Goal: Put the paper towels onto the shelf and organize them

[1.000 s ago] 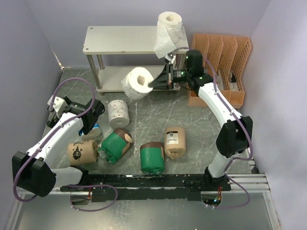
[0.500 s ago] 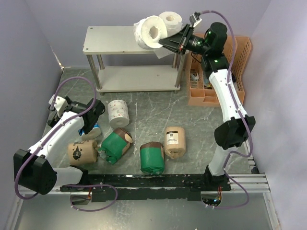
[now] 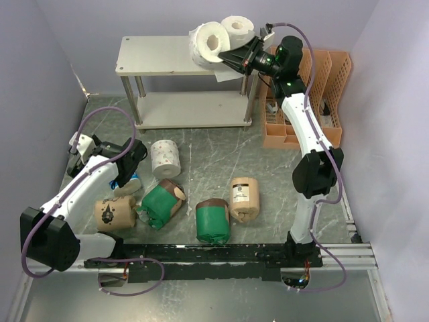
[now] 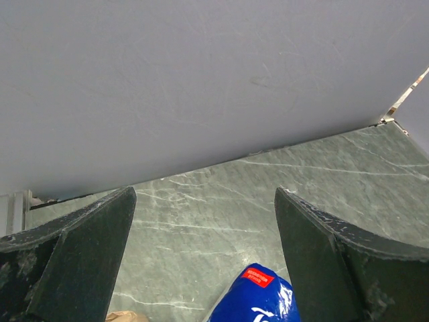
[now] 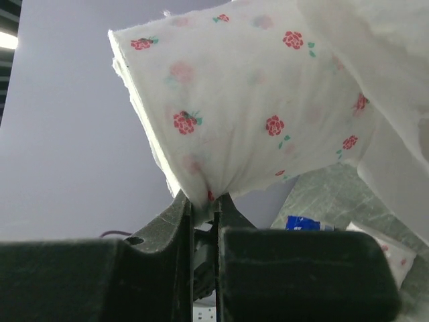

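Note:
My right gripper (image 3: 231,56) is shut on a white rose-dotted roll (image 3: 209,41), holding it tilted over the right end of the shelf's top board (image 3: 161,57). The right wrist view shows the jaws (image 5: 204,201) pinching the roll's edge (image 5: 248,100). A second white roll (image 3: 238,27) stands on the top board with a loose sheet hanging. My left gripper (image 3: 100,151) is open and empty over the blue-wrapped roll (image 3: 127,181), which shows low between the fingers (image 4: 258,298). On the table lie a dotted white roll (image 3: 165,158), two green rolls (image 3: 161,203) (image 3: 212,221) and two tan rolls (image 3: 115,213) (image 3: 244,198).
The shelf's lower board (image 3: 191,109) is bare. The orange slotted organizer (image 3: 315,87) stands right of the shelf, just behind my right arm. The left wall is close to my left gripper (image 4: 201,80).
My right gripper has lifted the dotted roll from in front of the lower board up over the top board, beside the other white roll. The left arm has not moved.

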Controlling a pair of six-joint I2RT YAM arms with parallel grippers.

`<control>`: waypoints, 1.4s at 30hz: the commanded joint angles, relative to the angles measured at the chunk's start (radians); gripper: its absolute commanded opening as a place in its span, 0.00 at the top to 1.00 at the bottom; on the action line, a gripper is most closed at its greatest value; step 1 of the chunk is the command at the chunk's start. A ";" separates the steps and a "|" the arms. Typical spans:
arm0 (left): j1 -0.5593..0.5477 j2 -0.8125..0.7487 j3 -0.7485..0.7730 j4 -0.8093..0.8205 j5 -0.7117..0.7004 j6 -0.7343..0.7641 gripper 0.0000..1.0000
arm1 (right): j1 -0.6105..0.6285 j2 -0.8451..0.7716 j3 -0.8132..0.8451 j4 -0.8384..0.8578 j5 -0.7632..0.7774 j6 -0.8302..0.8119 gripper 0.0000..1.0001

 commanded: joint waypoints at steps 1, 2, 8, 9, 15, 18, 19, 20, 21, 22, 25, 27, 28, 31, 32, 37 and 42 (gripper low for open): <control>0.007 0.004 0.033 -0.011 -0.060 -0.016 0.04 | -0.002 0.051 0.052 0.107 0.043 0.021 1.00; 0.008 0.005 0.033 -0.010 -0.060 -0.017 0.04 | -0.002 0.061 0.054 0.115 0.043 0.026 1.00; 0.007 0.017 0.038 -0.010 -0.058 -0.015 0.04 | -0.001 0.069 0.058 0.110 0.051 0.008 1.00; 0.008 0.017 0.038 -0.011 -0.059 -0.016 0.04 | -0.001 0.068 0.058 0.113 0.050 0.006 0.81; 0.007 0.017 0.038 -0.011 -0.060 -0.016 0.04 | -0.001 0.059 0.085 0.113 0.055 -0.022 0.15; 0.007 0.017 0.037 -0.011 -0.058 -0.016 0.04 | -0.002 0.053 0.130 0.100 0.066 -0.056 0.00; 0.007 0.017 0.037 -0.011 -0.058 -0.016 0.04 | -0.004 0.050 0.146 0.089 0.073 -0.077 0.00; 0.007 0.017 0.038 -0.011 -0.058 -0.016 0.04 | -0.005 0.045 0.169 0.068 0.080 -0.110 0.00; 0.007 0.016 0.038 -0.011 -0.057 -0.016 0.04 | -0.003 0.040 0.197 0.045 0.087 -0.143 0.00; 0.007 0.017 0.038 -0.010 -0.057 -0.016 0.04 | -0.002 0.039 0.211 0.027 0.089 -0.185 0.00; 0.008 0.017 0.038 -0.010 -0.057 -0.016 0.04 | 0.000 -0.005 0.230 -0.016 0.093 -0.256 0.00; 0.007 0.017 0.040 -0.011 -0.055 -0.017 0.04 | 0.000 -0.018 0.230 -0.042 0.098 -0.276 0.00; 0.007 0.017 0.040 -0.011 -0.055 -0.016 0.04 | 0.000 -0.024 0.230 -0.051 0.103 -0.286 0.00; 0.007 0.018 0.042 -0.011 -0.054 -0.014 0.04 | 0.000 -0.038 0.225 -0.076 0.109 -0.314 0.00; 0.007 0.016 0.041 -0.010 -0.054 -0.013 0.04 | 0.000 -0.043 0.222 -0.086 0.110 -0.328 0.00; 0.007 0.004 0.038 -0.011 -0.054 -0.016 0.04 | 0.002 -0.201 0.011 -0.065 0.153 -0.515 0.00; 0.008 0.006 0.043 -0.011 -0.049 -0.014 0.04 | 0.105 -0.366 -0.386 -0.163 0.106 -0.872 0.00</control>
